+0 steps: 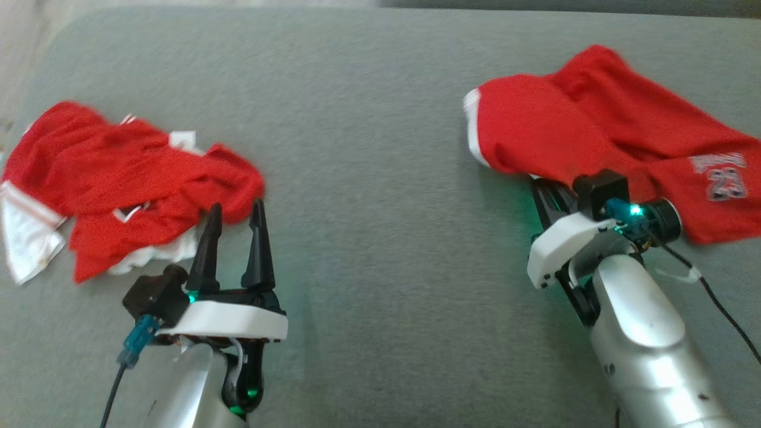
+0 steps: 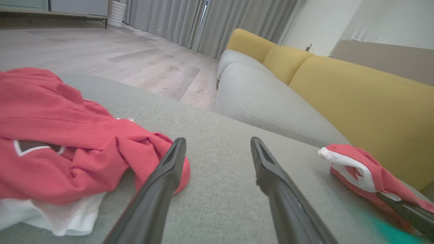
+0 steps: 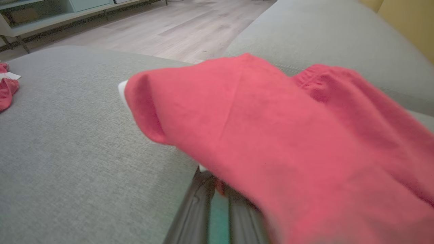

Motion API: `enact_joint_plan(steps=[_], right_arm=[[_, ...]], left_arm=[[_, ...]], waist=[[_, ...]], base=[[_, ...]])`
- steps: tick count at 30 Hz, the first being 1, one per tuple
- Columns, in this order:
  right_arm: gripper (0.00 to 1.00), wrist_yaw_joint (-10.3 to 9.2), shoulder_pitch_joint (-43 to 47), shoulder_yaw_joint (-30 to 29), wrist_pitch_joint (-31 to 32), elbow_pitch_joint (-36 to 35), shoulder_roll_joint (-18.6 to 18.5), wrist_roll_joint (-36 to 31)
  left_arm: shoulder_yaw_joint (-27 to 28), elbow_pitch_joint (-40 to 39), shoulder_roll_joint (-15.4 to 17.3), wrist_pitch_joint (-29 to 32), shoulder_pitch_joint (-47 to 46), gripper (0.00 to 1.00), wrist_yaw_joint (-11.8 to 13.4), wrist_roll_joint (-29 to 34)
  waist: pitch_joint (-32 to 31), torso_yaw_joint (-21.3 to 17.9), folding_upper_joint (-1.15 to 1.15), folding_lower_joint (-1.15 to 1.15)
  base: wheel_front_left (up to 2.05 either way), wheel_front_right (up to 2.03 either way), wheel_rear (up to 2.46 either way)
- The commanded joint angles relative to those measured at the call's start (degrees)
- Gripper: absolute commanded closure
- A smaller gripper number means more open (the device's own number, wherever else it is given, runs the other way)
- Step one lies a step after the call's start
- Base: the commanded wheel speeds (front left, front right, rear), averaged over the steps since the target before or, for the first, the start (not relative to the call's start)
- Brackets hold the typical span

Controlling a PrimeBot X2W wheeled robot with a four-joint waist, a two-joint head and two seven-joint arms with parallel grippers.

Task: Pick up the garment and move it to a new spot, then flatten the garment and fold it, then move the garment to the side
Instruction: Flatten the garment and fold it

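Head view — right claw point(image 1: 544, 190) clamps the near hem of the red white-trimmed fabric garment point(image 1: 594, 125) at the right edge of the grey fabric cushion point(image 1: 380, 178), likely for lifting; left claw point(image 1: 235, 217) gapes empty beside a crumpled red-and-white garment point(image 1: 119, 172).

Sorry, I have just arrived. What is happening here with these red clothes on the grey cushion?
The robot is working on clothes spread on a grey cushion. Its right hand is closed on the near edge of the numbered garment, so the pick-up has begun. Its left hand is open, its fingers right next to the crumpled red and white garment without gripping it. Nothing is flattened or folded yet.
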Motion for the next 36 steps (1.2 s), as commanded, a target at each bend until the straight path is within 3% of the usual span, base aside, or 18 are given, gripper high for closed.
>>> enact_joint_plan(steps=[1, 8, 11, 17, 20, 21, 22, 31, 36], right_arm=[[1.00, -0.04, 1.93, 0.64, -0.13, -3.45, 0.59, -1.61], [1.00, -0.04, 8.67, -1.65, 5.08, -12.34, 0.33, -7.75], [1.00, -0.04, 12.35, -3.17, 8.64, -19.10, -1.95, -11.00], [1.00, -0.04, 18.41, -9.01, 15.87, -32.96, -5.98, -13.48], [1.00, -0.04, 20.54, -12.07, 18.68, -36.84, -5.84, -13.87], [0.07, -0.04, 21.07, -12.95, 19.04, -37.65, -5.50, -13.83], [0.00, -0.04, 21.58, -13.50, 19.43, -38.16, -5.10, -13.92], [0.00, -0.04, 23.62, -15.39, 15.39, -42.97, -0.29, -15.52], [0.00, -0.04, 23.66, -11.51, 8.97, -45.09, 0.50, -12.41]], left_arm=[[2.21, -1.61, 0.44, -0.46, -1.10, 0.00, -0.05, 0.47], [3.43, -2.16, 0.44, -0.46, 0.94, 0.00, 0.33, 0.37], [3.98, -2.45, 0.44, -0.46, 1.81, 0.00, 0.45, 0.48], [3.62, -2.93, 0.44, -0.46, 2.04, 0.00, 0.65, 0.10], [3.18, -2.94, 0.44, -0.46, 2.08, 0.00, 0.74, -0.08], [2.99, -2.91, 0.44, -0.46, 2.09, 0.00, 0.72, -0.12], [2.87, -2.89, 0.44, -0.46, 2.12, 0.00, 0.69, -0.16], [3.37, -2.55, 0.44, -0.46, 2.82, 0.00, 0.48, 0.33], [3.50, -2.41, 0.44, -0.46, 3.14, 0.00, 0.35, 0.64]], waist=[[-2.62, -3.81, 0.00, 0.00], [-6.00, -8.86, 0.00, 0.00], [-6.81, -10.71, 0.00, 0.00], [-7.67, -12.00, 0.00, 0.00], [-7.84, -11.89, 0.00, 0.00], [-7.87, -11.71, 0.00, 0.00], [-7.89, -11.53, 0.00, 0.00], [-7.81, -10.51, 0.00, 0.00], [-7.89, -10.62, 0.00, 0.00]], base=[[0.00, 0.00, 0.00], [0.00, 0.00, 0.00], [0.00, 0.00, 0.00], [0.00, 0.00, 0.00], [0.00, 0.00, 0.00], [0.00, 0.00, 0.00], [0.00, 0.00, 0.00], [0.00, 0.00, 0.00], [0.00, 0.00, 0.00]])
